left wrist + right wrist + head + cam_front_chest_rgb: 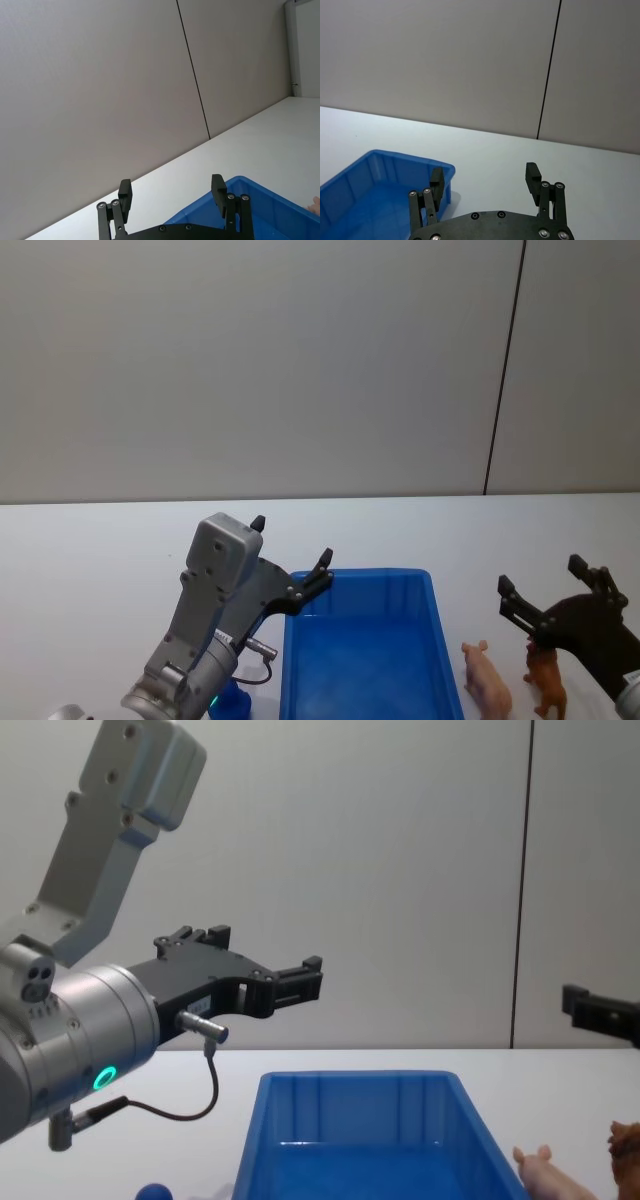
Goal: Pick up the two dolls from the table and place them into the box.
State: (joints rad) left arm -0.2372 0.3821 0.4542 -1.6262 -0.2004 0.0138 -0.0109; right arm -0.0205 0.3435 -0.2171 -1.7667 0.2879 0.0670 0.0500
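The blue box [360,577] stands on the white table [90,560] in front of me, with nothing inside its visible part. Just right of it stand the two dolls, the pink one [487,682] nearer the box and the brown one [547,681] beside it. My left gripper [292,540] hovers open over the box's far left corner, holding nothing. My right gripper [541,574] hangs open above and slightly behind the brown doll. In the chest view the box [350,1120], pink doll [545,1175] and brown doll [626,1145] sit low, and the left gripper [265,958] is well above the box.
A small blue rounded object [232,702] lies by the box's near left corner, under my left arm. A grey wall with a dark vertical seam [505,370] rises behind the table. Bare tabletop stretches far behind and to the left of the box.
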